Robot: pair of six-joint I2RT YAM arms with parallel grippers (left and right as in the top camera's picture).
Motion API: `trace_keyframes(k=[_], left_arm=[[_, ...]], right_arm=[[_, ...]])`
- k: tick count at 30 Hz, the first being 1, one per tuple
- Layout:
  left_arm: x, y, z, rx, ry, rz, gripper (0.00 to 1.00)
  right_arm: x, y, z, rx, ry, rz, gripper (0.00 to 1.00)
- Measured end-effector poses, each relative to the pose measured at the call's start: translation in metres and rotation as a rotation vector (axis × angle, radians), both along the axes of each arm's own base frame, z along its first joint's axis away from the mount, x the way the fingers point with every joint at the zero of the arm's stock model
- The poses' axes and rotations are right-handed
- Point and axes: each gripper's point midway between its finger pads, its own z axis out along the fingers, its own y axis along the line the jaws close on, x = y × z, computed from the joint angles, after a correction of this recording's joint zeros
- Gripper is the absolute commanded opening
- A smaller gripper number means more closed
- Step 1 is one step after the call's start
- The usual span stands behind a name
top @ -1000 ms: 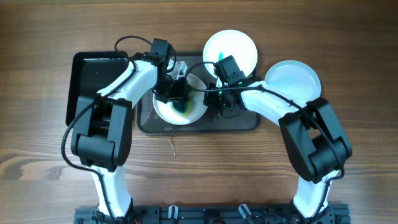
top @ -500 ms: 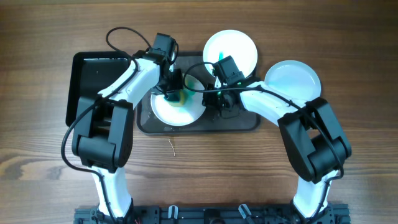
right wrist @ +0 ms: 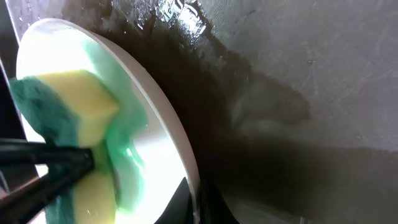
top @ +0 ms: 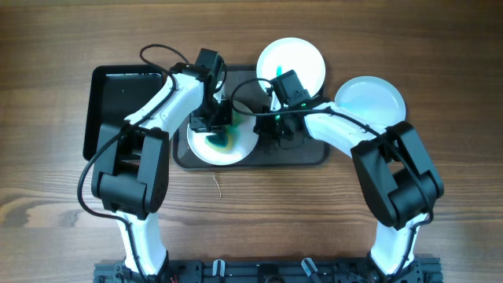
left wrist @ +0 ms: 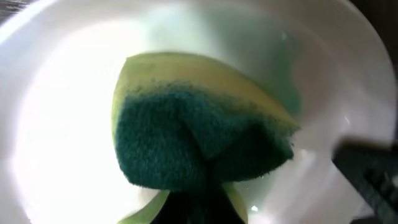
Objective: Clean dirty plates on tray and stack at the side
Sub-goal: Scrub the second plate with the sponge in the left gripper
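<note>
A white plate [top: 224,145] smeared green lies on the dark tray [top: 299,156]. My left gripper [top: 218,124] is shut on a yellow and green sponge [left wrist: 199,146] and presses it onto the plate's inside [left wrist: 68,124]. My right gripper [top: 271,126] is shut on the plate's right rim [right wrist: 186,162], one finger inside and one outside. The sponge also shows in the right wrist view [right wrist: 68,112]. A second white plate with a green streak [top: 291,63] sits over the tray's back edge. A clean white plate [top: 369,101] lies to the right.
A black flat board [top: 118,102] lies left of the tray. The tray floor [right wrist: 298,93] is wet in the right wrist view. Cables from both arms hang over the tray area.
My left gripper has moved the sponge back toward the near-left over the plate. The plate has shifted slightly toward the front. The right gripper has stayed on the rim.
</note>
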Motion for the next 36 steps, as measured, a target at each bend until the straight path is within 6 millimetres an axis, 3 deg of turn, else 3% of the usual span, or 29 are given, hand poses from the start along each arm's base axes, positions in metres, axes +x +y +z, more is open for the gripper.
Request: trace_keyframes(k=[13,20,27,30,36], left_arm=[[0.001,-0.017,0.004,-0.114,-0.06,-0.26,0.04],[-0.03,-0.02,0.008,-0.167,0.03,-0.393,0.04],[-0.031,-0.02,0.008,-0.173,0.02,-0.443,0.04],[-0.02,-0.01,0.003,-0.084,0.0,-0.373,0.04],[-0.002,0.04,-0.003,0.293,-0.036,-0.025,0.04]], right_arm=[[0.005,-0.007,0.001,0.015,0.002,-0.012,0.04],[0.004,-0.005,0.002,0.02,0.005,-0.006,0.04],[0.003,-0.004,0.002,0.024,0.008,-0.004,0.04],[0.004,-0.004,0.002,0.025,0.006,-0.004,0.04],[0.003,-0.002,0.0,0.026,0.007,0.002,0.04]])
